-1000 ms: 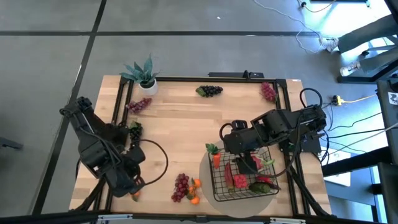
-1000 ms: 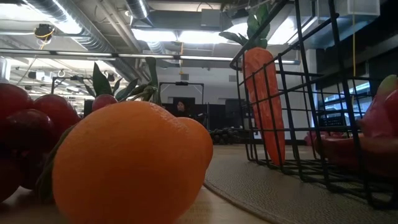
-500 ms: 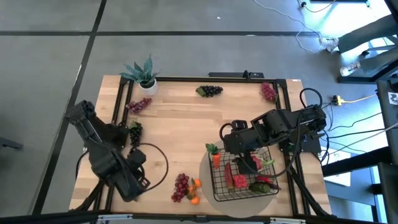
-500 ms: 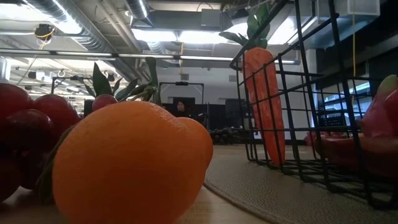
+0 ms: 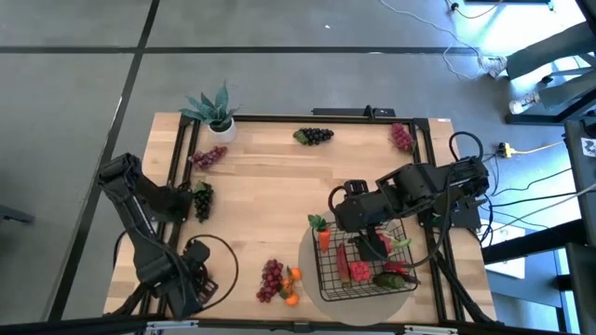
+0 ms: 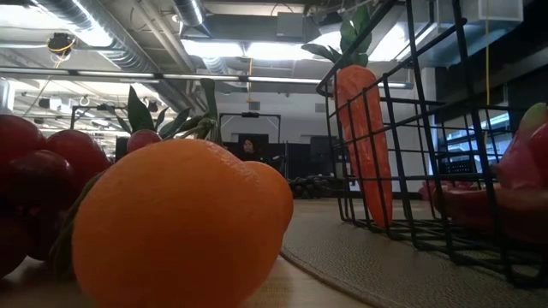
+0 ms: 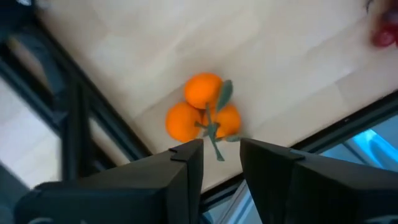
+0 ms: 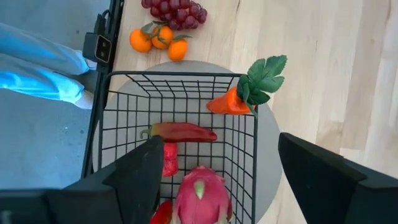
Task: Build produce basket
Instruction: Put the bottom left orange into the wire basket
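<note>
**Produce basket station: condition at inspection**

Setting: a pale wooden table (image 5: 279, 186) with a dark frame, standing on a grey floor; the low view looks across it into a workshop room with ceiling strip lights.

My right gripper (image 8: 211, 180) hangs directly above the basket (image 5: 368, 263), its two dark fingers spread wide with nothing between them. Below it I see a black wire-grid basket, rectangular, with open mesh sides, seated on a round grey mat (image 5: 312, 270). Straight under the gripper lies a pink dragon fruit (image 8: 200, 196) with green-tipped scales; just beyond it lies a long red pepper (image 8: 181, 131) across the mesh floor. An orange carrot (image 8: 231, 102) with a green leafy top leans in the far corner of the basket, its leaves over the rim. Past the basket's far wall, on bare wood, are a cluster of small oranges (image 8: 158, 38) and a red grape bunch (image 8: 175, 11), touching.

My left gripper (image 7: 221, 155) is low at the table's near left edge, fingers parted, holding nothing. Just ahead of its fingertips (image 7: 189, 152) lies a second cluster of three small oranges (image 7: 202, 112) with a green leaf and stem, resting on the wood beside the frame rail.

Farther from both grippers I note a dark grape bunch (image 5: 315, 136), a red grape bunch (image 5: 401, 137), a purple bunch (image 5: 207, 156) and a potted plant (image 5: 214, 110).
</note>
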Motion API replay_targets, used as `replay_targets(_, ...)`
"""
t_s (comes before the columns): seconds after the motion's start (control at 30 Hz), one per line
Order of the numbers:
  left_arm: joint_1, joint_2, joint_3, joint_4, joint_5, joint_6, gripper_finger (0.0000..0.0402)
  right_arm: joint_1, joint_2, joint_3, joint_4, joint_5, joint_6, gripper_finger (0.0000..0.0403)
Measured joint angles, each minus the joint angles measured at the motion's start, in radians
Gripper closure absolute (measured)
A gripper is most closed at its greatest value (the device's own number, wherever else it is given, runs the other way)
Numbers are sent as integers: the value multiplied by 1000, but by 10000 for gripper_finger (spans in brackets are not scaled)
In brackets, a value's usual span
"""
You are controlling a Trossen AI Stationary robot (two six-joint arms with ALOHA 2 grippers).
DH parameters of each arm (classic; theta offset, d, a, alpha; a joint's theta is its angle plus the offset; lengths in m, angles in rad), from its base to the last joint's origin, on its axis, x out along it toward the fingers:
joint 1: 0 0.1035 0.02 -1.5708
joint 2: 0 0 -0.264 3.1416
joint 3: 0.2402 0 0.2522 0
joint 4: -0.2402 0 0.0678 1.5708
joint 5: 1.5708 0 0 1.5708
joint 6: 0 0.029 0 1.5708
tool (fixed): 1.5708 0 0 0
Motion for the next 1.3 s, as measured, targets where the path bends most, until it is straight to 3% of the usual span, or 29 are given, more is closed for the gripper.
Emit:
replay_targets(0.23, -19, 0, -128, 199, 2, -47, 307, 0, -4, 0, 4, -3, 16, 104)
replay_targets(0.7, -19, -1, -271, 326, 75, -88, 307, 0, -5, 0, 4, -31, 37, 104)
replay_targets(1.3, -23, 41, -288, 366, 94, -104, 307, 0, -5, 0, 13, -31, 37, 104)
